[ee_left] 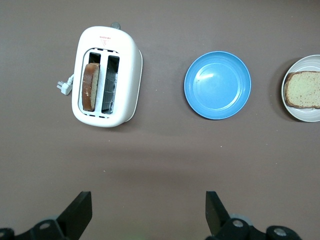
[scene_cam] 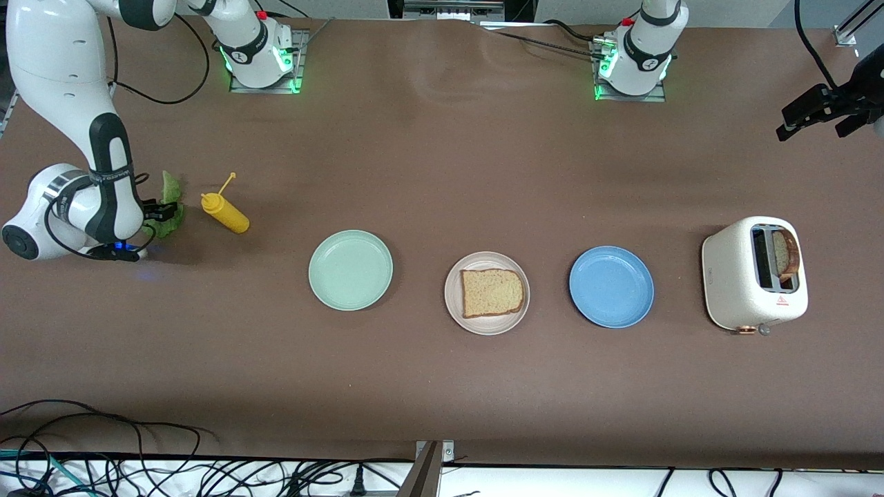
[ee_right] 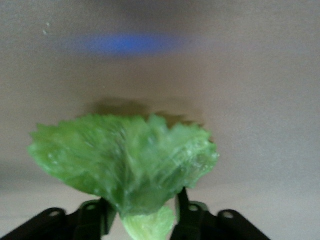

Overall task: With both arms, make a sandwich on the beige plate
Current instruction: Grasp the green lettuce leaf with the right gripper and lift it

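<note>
Matte brown table (scene_cam: 442,172), right end effector (ee_right: 142,212) closing on frilly lettuce leaf (ee_right: 125,165), left end effector (ee_left: 148,212) spread, waiting.

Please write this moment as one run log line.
right hand: closing on lettuce beside mustard bottle | left hand: open, waiting | beige plate: one bread slice

Lettuce leaf (ee_right: 125,165) blurred, stem end cut off by edge

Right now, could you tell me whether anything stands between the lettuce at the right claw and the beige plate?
Yes: the yellow squeeze bottle and mint green plate lie between the lettuce leaf and the beige plate.
</note>
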You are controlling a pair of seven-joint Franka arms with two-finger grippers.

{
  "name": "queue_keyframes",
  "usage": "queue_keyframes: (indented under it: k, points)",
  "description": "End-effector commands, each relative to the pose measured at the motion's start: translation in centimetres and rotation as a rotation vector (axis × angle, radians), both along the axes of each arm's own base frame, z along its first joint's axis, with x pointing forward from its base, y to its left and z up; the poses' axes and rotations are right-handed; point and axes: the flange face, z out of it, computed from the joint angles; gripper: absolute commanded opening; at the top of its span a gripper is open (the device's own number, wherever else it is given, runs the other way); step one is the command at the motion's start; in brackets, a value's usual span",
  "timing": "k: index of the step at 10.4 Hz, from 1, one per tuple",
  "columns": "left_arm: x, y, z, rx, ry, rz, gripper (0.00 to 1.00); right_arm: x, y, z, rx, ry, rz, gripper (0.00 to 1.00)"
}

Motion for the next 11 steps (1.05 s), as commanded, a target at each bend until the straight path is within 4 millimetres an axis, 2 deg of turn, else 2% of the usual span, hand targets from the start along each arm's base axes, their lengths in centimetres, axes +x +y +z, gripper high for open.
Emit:
queue_keyframes:
  k: [1, 3, 5, 7, 9, 11]
  points:
    - [0.3, 0.2, 0.6, 0.035, 0.007, 0.001, 1.0, -0.2, 0.3, -0.7, 0.021, -0.01, -0.003, 0.04]
    - [0.3, 0.2, 0.6, 0.035, 0.007, 0.001, 1.0, -0.2, 0.3, -0.5, 0.024, -0.012, -0.003, 0.0]
    - [0.4, 0.2, 0.5, 0.035, 0.009, 0.001, 1.0, 0.8, 0.7, 1.7, 0.038, -0.032, 0.003, 0.0]
    - [0.3, 0.2, 0.6, 0.035, 0.007, 0.001, 1.0, 2.8, 1.3, 6.1, 0.07, -0.031, 0.013, 0.0]
    - [0.4, 0.2, 0.5, 0.035, 0.009, 0.001, 1.0, 5.6, 1.7, 11.8, 0.089, -0.017, 0.028, 0.0]
    - [0.4, 0.2, 0.5, 0.035, 0.009, 0.001, 1.0, 8.6, 3.9, 18.5, 0.08, -0.009, 0.076, 0.0]
